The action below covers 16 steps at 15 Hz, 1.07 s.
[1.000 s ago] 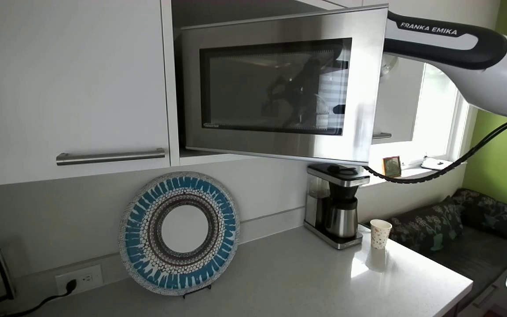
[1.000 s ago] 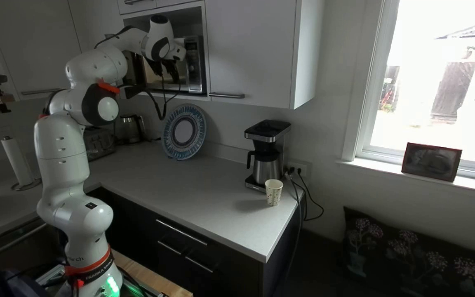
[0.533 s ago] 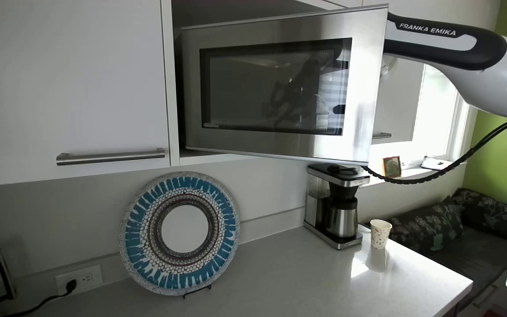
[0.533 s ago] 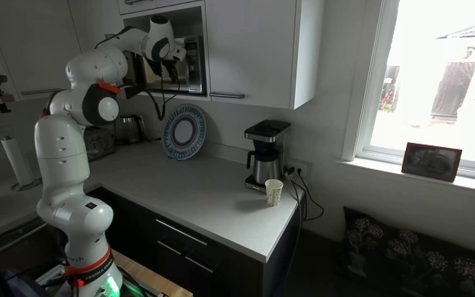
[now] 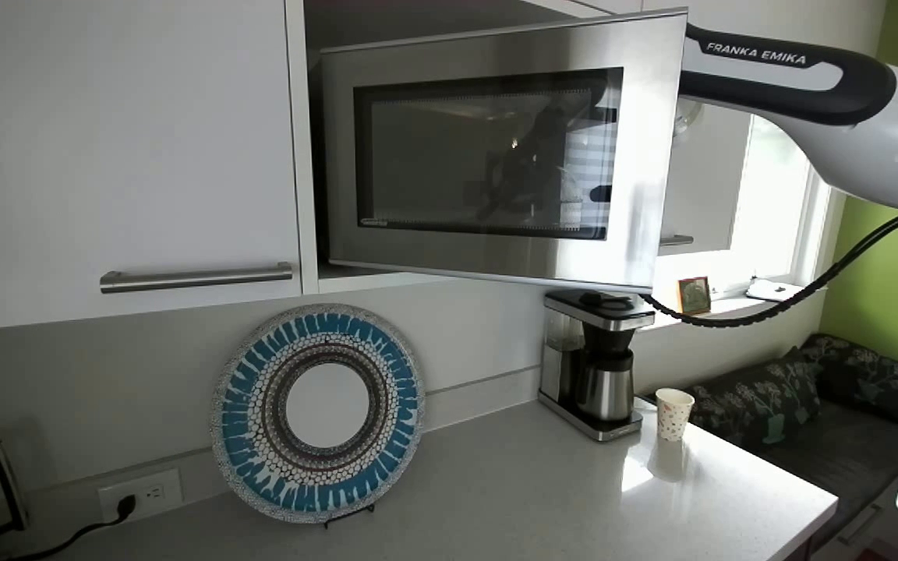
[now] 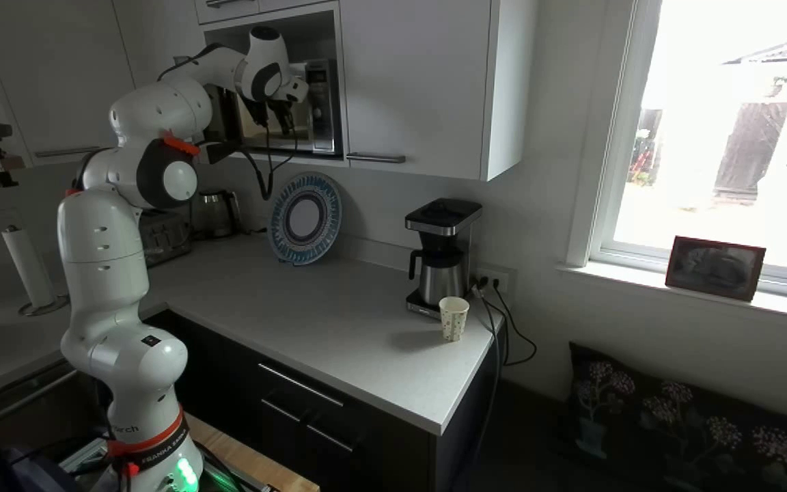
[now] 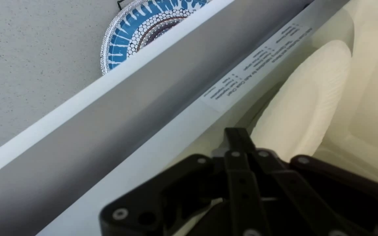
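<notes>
"FRANKA EMIKA" is printed on the arm, "Auto Cook Chart" on a label in the microwave, whose door is swung open. A coffee maker is seen on the worktop. With the arm raised, the end effector is closed narrow beside the white plate inside; whether the plate is pinched cannot be told.

Daylight-blown window, dim cabinets, sharp glare on counter, dark, slightly blurred end effector
</notes>
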Tool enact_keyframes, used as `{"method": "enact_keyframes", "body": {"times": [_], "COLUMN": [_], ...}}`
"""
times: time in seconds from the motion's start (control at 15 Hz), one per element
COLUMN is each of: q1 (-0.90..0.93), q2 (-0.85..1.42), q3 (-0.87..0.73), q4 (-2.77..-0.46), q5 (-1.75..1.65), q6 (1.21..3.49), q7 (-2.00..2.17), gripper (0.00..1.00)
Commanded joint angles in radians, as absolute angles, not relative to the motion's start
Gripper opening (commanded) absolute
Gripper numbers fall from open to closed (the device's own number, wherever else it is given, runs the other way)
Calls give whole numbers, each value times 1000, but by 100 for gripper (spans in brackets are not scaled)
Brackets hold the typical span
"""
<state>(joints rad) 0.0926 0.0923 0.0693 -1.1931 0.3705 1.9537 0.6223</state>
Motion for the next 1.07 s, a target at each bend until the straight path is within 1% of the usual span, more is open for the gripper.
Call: {"method": "enact_keyframes", "body": {"times": [0.0, 0.2, 0.4, 0.53, 0.6, 0.67, 0.73, 0.8, 0.87, 0.93, 1.0], "q1": [93, 95, 95, 94, 93, 93, 92, 92, 91, 91, 91], "q2": [151, 160, 154, 151, 154, 154, 154, 155, 157, 157, 156], "q3": [69, 73, 78, 79, 81, 82, 82, 82, 83, 84, 84], "q4": [-1153, -1163, -1183, -1189, -1192, -1195, -1196, -1196, -1197, -1199, -1201], "q5": [360, 362, 377, 379, 385, 387, 388, 390, 394, 397, 402], "q6": [1993, 2034, 2076, 2094, 2099, 2104, 2107, 2109, 2113, 2119, 2126], "q7": [598, 551, 548, 544, 542, 541, 540, 539, 535, 530, 524], "gripper": [27, 47, 71, 85, 85, 74, 55, 54, 48, 37, 30]}}
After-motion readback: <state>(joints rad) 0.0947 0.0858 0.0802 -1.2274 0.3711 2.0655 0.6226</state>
